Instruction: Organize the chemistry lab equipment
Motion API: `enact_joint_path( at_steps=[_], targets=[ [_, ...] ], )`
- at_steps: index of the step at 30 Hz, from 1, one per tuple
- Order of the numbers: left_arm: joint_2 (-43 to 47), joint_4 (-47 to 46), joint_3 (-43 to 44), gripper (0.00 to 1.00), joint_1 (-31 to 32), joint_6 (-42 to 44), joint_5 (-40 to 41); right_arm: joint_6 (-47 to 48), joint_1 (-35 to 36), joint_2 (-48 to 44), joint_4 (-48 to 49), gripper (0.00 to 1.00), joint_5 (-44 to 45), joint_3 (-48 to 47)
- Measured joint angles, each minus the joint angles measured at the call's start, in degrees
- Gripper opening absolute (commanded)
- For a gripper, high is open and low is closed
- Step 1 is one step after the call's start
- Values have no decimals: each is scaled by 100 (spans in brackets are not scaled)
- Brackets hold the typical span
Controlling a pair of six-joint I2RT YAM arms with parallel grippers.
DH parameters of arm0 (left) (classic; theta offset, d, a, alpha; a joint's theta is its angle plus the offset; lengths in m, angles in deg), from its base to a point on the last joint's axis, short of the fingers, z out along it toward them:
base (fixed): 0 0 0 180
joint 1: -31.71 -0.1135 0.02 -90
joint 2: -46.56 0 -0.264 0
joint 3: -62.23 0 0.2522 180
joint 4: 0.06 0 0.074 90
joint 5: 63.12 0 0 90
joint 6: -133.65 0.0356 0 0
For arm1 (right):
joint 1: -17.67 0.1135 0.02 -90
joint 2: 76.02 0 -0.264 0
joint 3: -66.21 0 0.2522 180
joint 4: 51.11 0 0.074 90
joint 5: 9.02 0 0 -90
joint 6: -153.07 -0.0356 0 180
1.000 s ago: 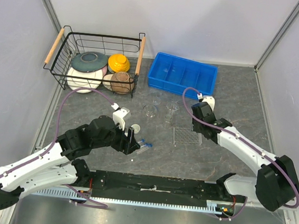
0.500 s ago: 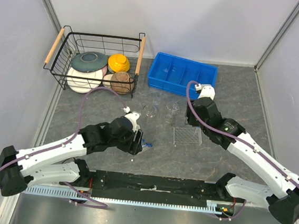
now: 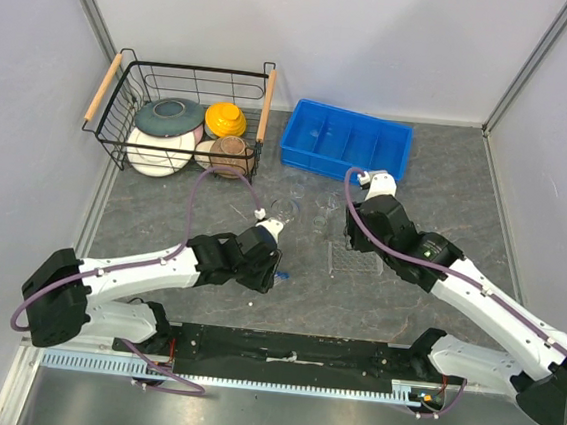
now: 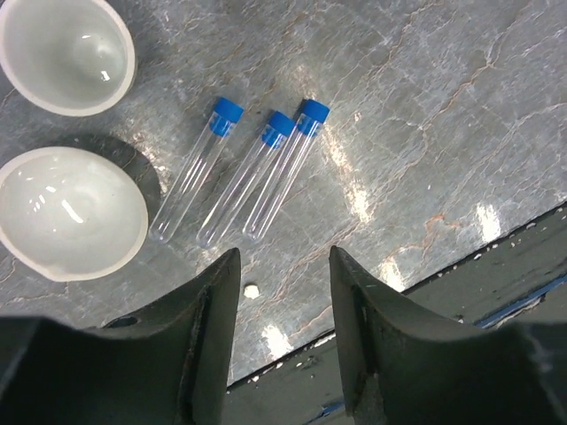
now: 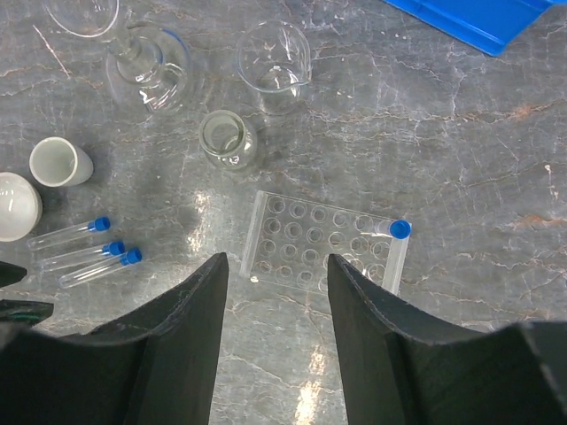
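Three tubes (image 4: 248, 190): blue-capped and clear, they lie side by side on the counter (image 4: 443, 106). The right pair touch near their caps and the left one sits slightly apart.
Left claw (image 4: 283, 266): spread and empty, it hovers over the counter just beside the tubes' closed ends.
Grasp risk: the round tubes would likely roll. Closing across the touching pair could catch two at once or squirt one out sideways. A hard pinch on thin walls might crack one.
Two white dishes (image 4: 66, 212): one lies just beside the leftmost tube, so a finger swinging that way could knock it or push the tube against it.
Rack (image 5: 323, 248): clear and gridded, flat on the counter, with one capped tube (image 5: 399, 230) at its right edge. Whether that tube is seated in a hole I cannot tell.
Right claw (image 5: 276, 266): spread and holding nothing, it hangs over the rack's near edge. The rack looks light, and a low pass could shove it and shake the tube loose.
Flasks and beaker (image 5: 229, 137): these stand just beyond the rack, and the nearest small flask could tip if the rack slides.
Arms: both work near the middle of the counter, so a carry from tubes to rack crosses the right arm's space and risks a bump.
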Motion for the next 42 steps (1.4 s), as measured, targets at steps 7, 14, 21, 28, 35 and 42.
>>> enact_joint_path(
  at_steps=[7,14,21,28,35,42],
  targets=[
    [-293,-256,17,49,24,-2,-20,61,0,-90,20,55,-42,105],
    [-494,-404,17,47,37,-2,-24,83,2,-142,22,55,-44,173],
    [-621,-542,17,46,48,-2,-17,85,4,-177,24,54,-42,184],
    [-726,-625,17,45,52,-2,-11,87,11,-181,24,54,-44,190],
    [-802,-678,17,44,61,-2,-4,87,11,-181,22,54,-44,247],
    [-852,-739,7,43,61,-2,9,90,15,-181,28,54,-66,273]
  ],
)
